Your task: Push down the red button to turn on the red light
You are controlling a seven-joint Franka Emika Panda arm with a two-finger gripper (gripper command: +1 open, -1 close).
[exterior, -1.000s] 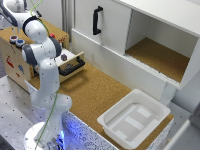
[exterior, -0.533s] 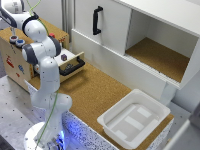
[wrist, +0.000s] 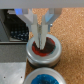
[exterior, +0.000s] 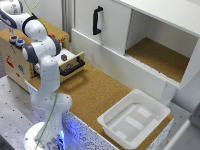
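Cork-topped surface with a wooden box at its far corner, the white arm bent over that box.

On the box's top sits the red button in its silver ring, just beside a blue button. The hand is right above the red button, its fingers drawn narrow with only a slit between them, tips touching the red cap. A white tray lies well apart from the box.

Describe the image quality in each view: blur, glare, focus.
Exterior view: soft and low in detail throughout, evenly lit, with a blue glow at the arm's base. Wrist view: blurry all over; the gripper sits over the red button, whose edges smear, and the blue button is cropped and fuzzy; no strong glare.
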